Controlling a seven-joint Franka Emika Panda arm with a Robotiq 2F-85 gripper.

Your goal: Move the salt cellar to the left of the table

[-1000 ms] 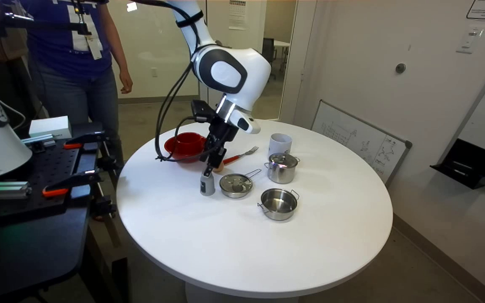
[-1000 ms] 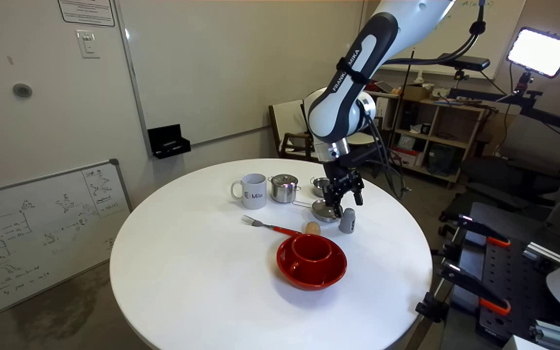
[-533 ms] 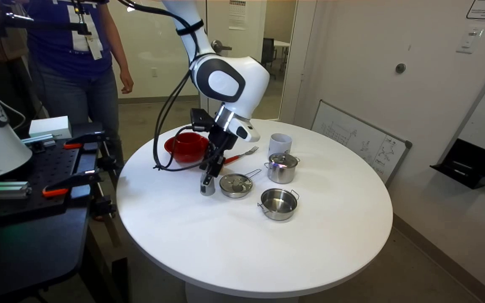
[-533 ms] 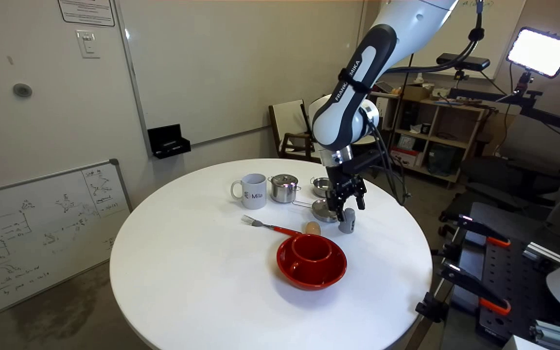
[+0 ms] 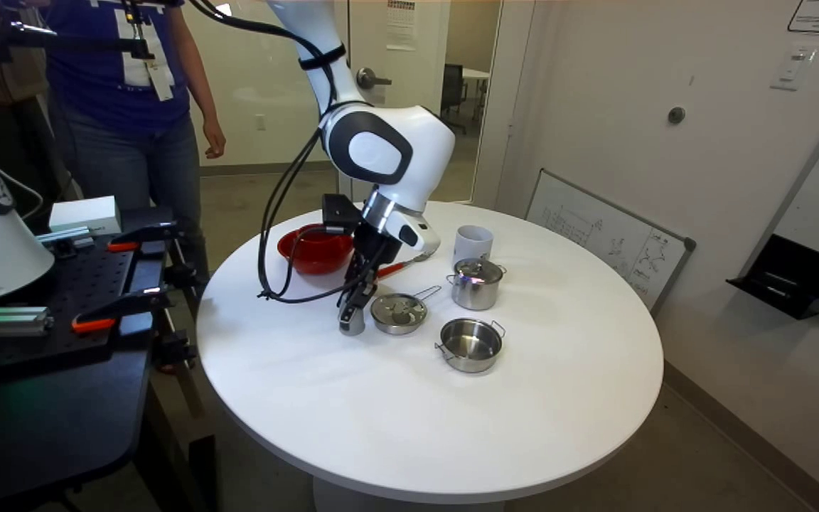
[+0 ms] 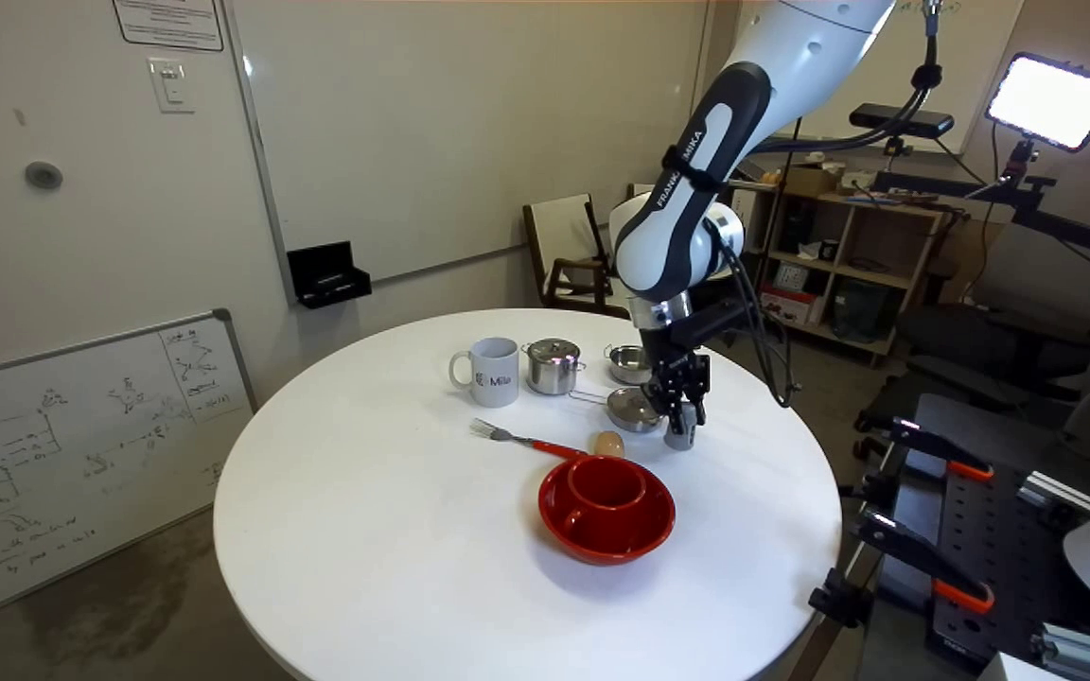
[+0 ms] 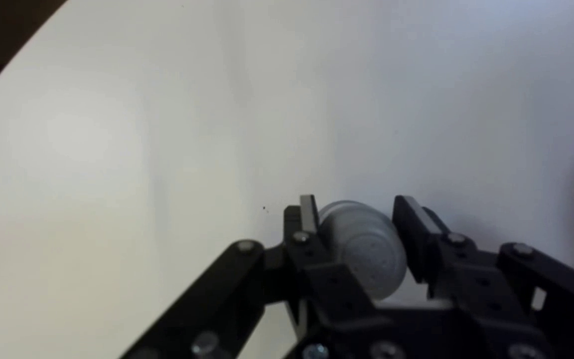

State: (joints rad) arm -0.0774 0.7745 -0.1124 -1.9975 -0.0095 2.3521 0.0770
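In an exterior view, a whiteboard (image 6: 96, 454) leans against the pale wall (image 6: 110, 255) past the left edge of the worktop (image 6: 384, 586); beyond the right edge are wooden shelves (image 6: 871, 276) and a glowing light panel (image 6: 1056, 102).

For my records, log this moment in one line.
gripper: straddling salt cellar; firm grip: cannot tell; alongside cellar: shallow steel pan

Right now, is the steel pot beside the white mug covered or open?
Covered. In both exterior views, the steel pot has its lid on, closing off the top; I cannot tell whether anything is inside.
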